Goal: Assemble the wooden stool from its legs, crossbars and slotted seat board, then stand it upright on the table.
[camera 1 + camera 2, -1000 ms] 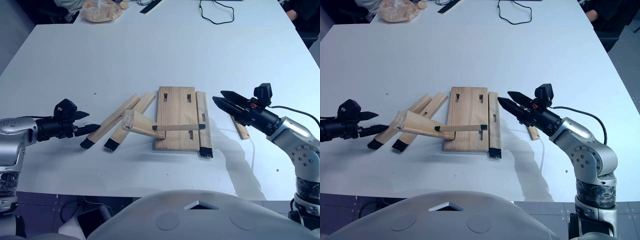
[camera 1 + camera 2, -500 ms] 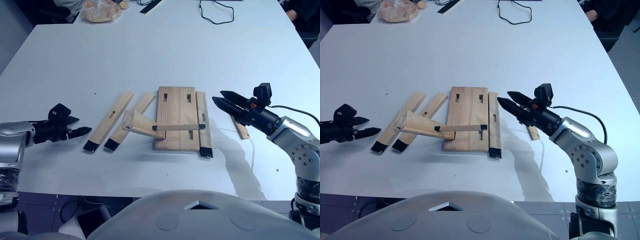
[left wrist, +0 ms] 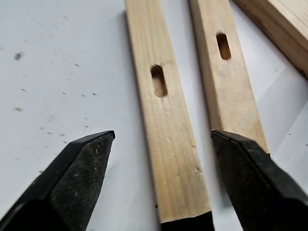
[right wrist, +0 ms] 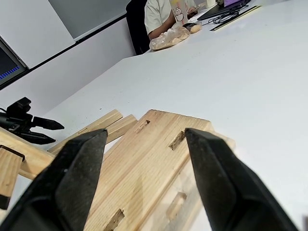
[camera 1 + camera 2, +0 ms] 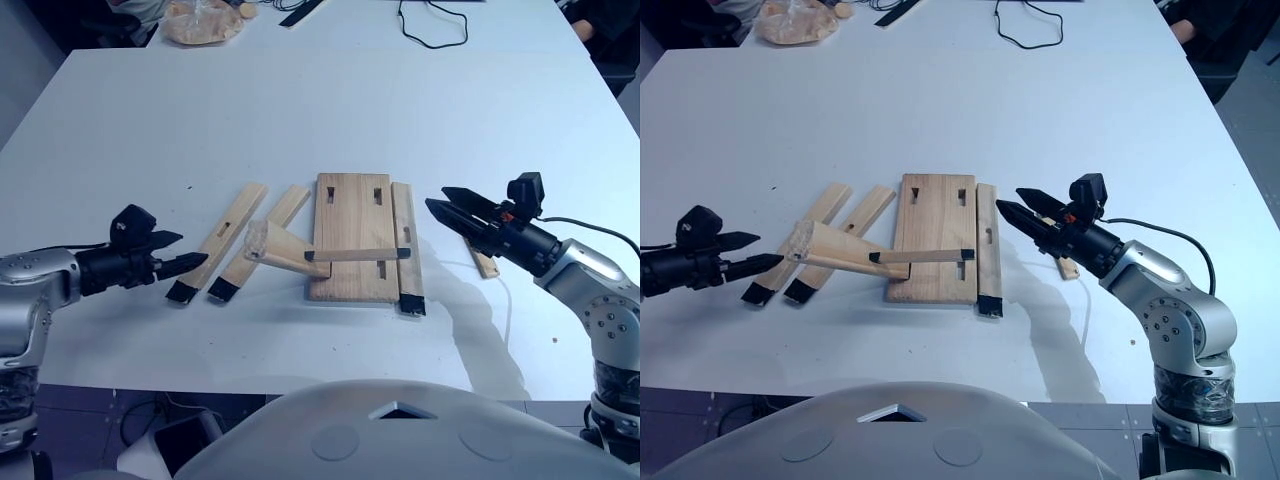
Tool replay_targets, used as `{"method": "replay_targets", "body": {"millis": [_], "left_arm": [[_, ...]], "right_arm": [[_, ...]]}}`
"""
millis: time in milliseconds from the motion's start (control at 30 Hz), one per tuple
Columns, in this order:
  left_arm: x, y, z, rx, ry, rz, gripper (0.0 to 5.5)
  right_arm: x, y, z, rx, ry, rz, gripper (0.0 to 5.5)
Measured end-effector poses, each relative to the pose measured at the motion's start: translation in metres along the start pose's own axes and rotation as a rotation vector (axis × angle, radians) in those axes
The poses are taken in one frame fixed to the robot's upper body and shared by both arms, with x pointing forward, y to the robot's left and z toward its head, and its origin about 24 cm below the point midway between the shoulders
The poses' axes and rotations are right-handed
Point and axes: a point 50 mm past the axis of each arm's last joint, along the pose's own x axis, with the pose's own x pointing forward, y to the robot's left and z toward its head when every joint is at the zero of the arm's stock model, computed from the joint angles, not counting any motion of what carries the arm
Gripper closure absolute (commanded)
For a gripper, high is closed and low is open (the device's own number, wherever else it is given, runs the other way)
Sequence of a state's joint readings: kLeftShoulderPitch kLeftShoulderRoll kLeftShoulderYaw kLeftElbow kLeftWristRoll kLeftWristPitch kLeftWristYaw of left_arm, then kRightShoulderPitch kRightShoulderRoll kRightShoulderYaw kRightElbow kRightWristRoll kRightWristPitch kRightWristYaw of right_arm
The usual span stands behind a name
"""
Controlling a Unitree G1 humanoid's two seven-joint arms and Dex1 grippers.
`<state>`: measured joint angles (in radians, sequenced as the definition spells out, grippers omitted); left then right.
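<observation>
Left gripper: spread, the nearer arm.
Outer leg: at its 3 o'clock, black-capped end between the tips; axis 1-to-7 o'clock.

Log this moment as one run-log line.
left gripper: open, at black end of leftmost leg | right gripper: open, empty, right of seat board | stool: partly assembled

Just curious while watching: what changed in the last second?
The left gripper drew back, then came forward again toward the leftmost leg, which swung slightly away from the next leg. The right gripper hardly moved; the seat board stayed put.
</observation>
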<state>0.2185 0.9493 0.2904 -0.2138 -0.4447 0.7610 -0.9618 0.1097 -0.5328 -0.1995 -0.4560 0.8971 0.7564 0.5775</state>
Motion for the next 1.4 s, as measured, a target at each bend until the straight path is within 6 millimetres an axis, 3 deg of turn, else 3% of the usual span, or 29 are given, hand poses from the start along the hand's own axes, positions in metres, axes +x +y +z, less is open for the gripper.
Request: {"method": "replay_targets", "body": {"millis": [167,500,867,1200,1233,1300,1400], "left_arm": [[0.007,-0.005,-0.005,-0.012,0.011,-0.001,1.77],[0.017,0.004,-0.026,-0.048,0.052,0.072,1.77],[0.019,0.009,-0.027,-0.069,0.034,0.098,3.4],[0.023,0.011,-0.024,-0.036,-0.022,0.127,3.47],[0.023,0.012,-0.022,-0.039,-0.035,0.131,3.47],[0.019,0.01,0.001,-0.061,-0.163,0.11,3.47],[-0.007,-0.007,0.082,0.055,-0.497,-0.015,3.47]], "right_arm": [[0.001,0.0,0.0,-0.002,0.002,0.002,2.55],[0.003,-0.001,0.001,-0.007,0.007,0.012,2.55],[0.003,-0.002,0.001,-0.008,0.01,0.016,2.55],[0.008,-0.003,0.007,-0.026,-0.001,0.026,2.55],[0.008,-0.004,0.01,-0.033,-0.009,0.025,2.55],[0.01,-0.007,0.025,-0.062,-0.056,0.011,2.55],[0.017,0.001,0.069,-0.132,-0.194,0.067,2.55]]}}
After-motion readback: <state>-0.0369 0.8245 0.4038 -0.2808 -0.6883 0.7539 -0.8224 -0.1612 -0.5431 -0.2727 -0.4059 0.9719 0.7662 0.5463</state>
